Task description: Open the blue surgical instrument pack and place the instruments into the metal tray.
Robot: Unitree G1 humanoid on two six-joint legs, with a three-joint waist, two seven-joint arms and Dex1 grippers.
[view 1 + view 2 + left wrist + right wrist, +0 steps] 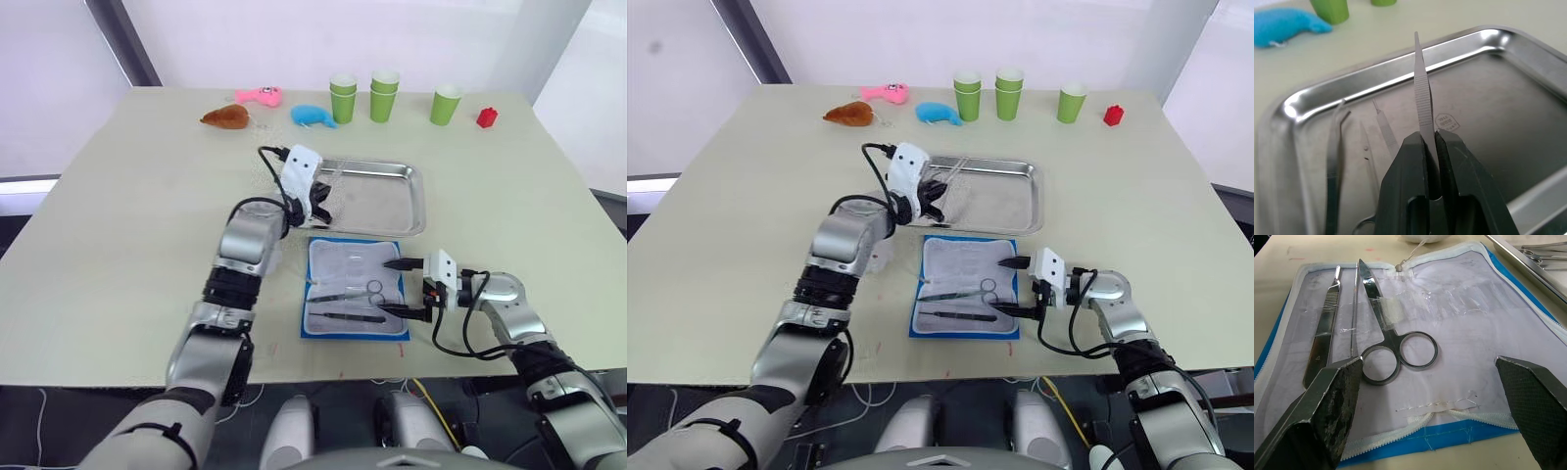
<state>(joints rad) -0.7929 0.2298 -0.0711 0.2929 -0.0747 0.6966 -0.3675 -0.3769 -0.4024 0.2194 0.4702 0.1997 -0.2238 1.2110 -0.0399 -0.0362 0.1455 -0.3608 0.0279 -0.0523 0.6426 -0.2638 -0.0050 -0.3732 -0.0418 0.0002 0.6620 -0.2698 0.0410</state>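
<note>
Fingers of the left gripper (1431,161) pinched slim tweezers (1422,98) above the metal tray (392,201), where other instruments (1334,161) already lay. Right gripper (400,288) stood wide apart over the opened blue surgical instrument pack (355,289), scissors (1388,340) inside.

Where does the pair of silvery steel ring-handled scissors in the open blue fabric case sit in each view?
Left eye view: scissors mid-case, on the grey lining.
Right eye view: scissors mid-case, ahead of the right gripper.
Left wrist view: that pair not in it.
Right wrist view: scissors centre-left, taped down.
Shared landmark: shiny metal tray.
</note>
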